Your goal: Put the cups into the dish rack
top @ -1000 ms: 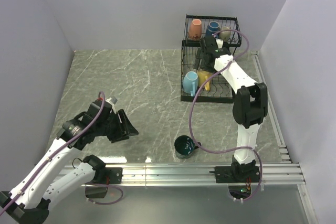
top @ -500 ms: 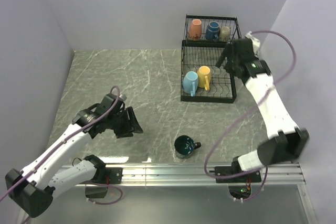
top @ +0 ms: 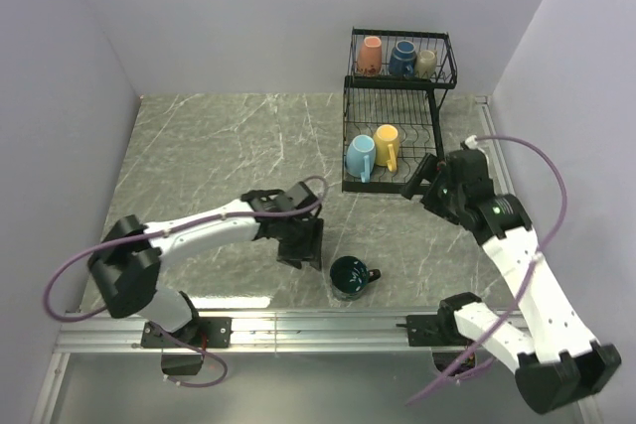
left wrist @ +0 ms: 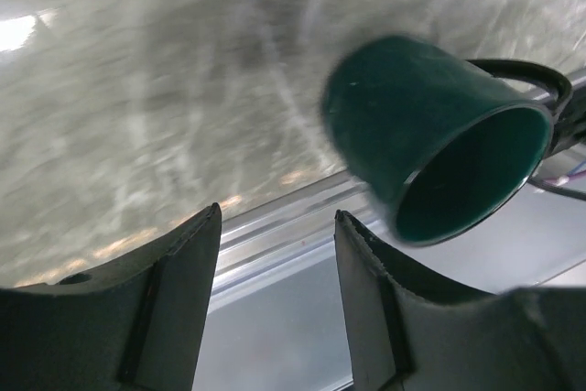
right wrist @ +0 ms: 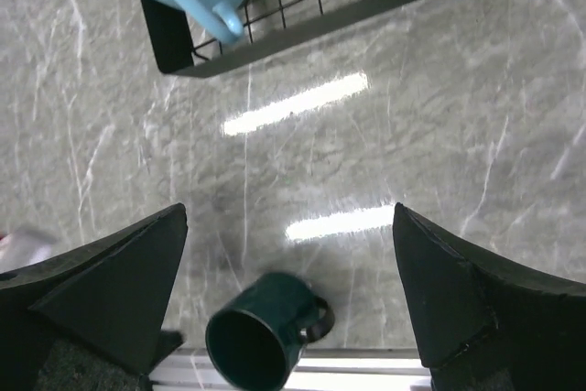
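The dark teal mug (top: 350,275) stands mouth up on the tabletop (top: 219,146) by its near edge (handle toward the right edge), well apart from the dish rack (top: 393,189) in the far right corner, where the light blue mug (top: 360,156) and yellow mug (top: 387,146) sit. The left jaws, parted and empty, hang just left of the dark teal mug; the right jaws gape wide, empty, beside the rack

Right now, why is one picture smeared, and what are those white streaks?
Left wrist view: the table is blurred into streaks and the dark teal green mug has soft edges, likely camera motion. Right wrist view: sharp; the white bars are glare on the glossy table. Top external view: sharp, fainter glare near the front edge.
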Controlling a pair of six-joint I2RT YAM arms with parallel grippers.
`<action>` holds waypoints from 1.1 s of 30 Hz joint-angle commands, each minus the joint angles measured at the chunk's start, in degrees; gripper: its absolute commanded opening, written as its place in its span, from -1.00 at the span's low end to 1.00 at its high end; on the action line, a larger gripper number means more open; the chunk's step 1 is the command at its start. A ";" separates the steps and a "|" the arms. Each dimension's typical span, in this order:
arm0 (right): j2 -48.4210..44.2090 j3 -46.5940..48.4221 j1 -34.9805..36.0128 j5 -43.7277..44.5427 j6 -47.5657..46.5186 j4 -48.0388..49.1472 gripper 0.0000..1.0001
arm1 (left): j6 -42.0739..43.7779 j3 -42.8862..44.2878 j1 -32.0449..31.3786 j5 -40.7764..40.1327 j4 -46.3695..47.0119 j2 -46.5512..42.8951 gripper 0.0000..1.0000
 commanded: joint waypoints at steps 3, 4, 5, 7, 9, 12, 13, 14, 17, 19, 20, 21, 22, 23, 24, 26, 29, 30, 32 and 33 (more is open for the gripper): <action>-8.42 -2.23 -0.13 0.66 1.31 -3.99 0.99 | 1.76 7.29 -4.19 -1.16 2.83 4.73 0.15; -9.64 -2.49 -0.21 0.84 1.40 -4.43 0.99 | 1.76 7.92 -5.07 -1.42 2.39 5.70 0.15; -10.26 -3.19 -0.13 0.75 1.40 -5.05 0.99 | 2.10 8.44 -5.60 -2.30 2.13 6.23 0.15; -11.32 -3.46 -0.13 1.10 1.58 -5.84 0.99 | 2.28 9.68 -6.83 -3.27 1.51 7.11 0.13; -11.85 -3.37 -0.13 1.45 1.23 -6.54 0.99 | 1.93 10.29 -7.62 -4.50 0.98 6.85 0.11; -11.59 -2.76 -0.13 2.07 0.44 -7.25 0.99 | 0.79 10.03 -8.33 -5.29 1.07 5.19 0.10; -11.50 -2.58 -0.13 1.90 0.43 -7.25 0.99 | 0.27 9.86 -8.33 -5.47 0.89 4.92 0.10; -11.24 -2.58 -0.13 1.72 0.26 -7.25 0.99 | 0.00 9.68 -8.33 -5.73 0.46 4.57 0.09; -10.36 -2.49 -0.13 0.93 0.08 -6.55 0.99 | -0.35 9.07 -8.33 -6.00 0.98 3.34 0.09; -9.92 -2.76 -0.13 0.49 0.08 -5.94 0.99 | 0.08 8.89 -8.42 -5.82 1.33 3.77 0.08; -9.31 -2.93 -0.04 -0.03 0.00 -5.76 0.99 | 0.26 8.98 -8.42 -5.73 1.33 4.38 0.06; -9.04 -2.93 -0.13 -0.21 -0.01 -5.58 0.99 | 0.52 9.15 -8.85 -5.47 1.77 5.69 0.04; -8.78 -2.93 -0.13 -0.39 -0.09 -5.32 0.99 | 0.96 9.24 -8.94 -5.30 2.03 6.49 0.04; -8.60 -3.02 -0.13 -0.74 -0.18 -5.14 0.99 | 1.23 9.59 -9.20 -5.03 2.56 7.19 0.02; -8.16 -2.93 -0.13 -1.18 -0.18 -5.05 0.99 | 1.49 9.85 -9.73 -4.68 3.26 8.59 0.02; -7.99 -3.20 -0.13 -1.88 -0.09 -4.88 0.99 | 1.76 10.20 -10.00 -3.89 4.05 10.09 -0.01; -8.51 -4.07 -0.13 -3.20 0.08 -4.79 0.99 | 1.67 10.29 -10.09 -2.92 5.55 13.43 -0.11; -8.69 -4.77 -0.13 -3.38 0.17 -4.88 0.99 | 1.58 10.29 -10.09 -2.40 5.99 13.96 -0.15; -9.56 -5.57 -0.13 -4.87 0.26 -5.14 0.99 | 1.40 10.38 -10.09 -0.74 7.92 14.93 -0.38; -9.83 -6.01 -0.13 -5.05 0.26 -5.40 0.99 | 1.23 10.47 -10.17 -0.29 8.36 15.72 -0.48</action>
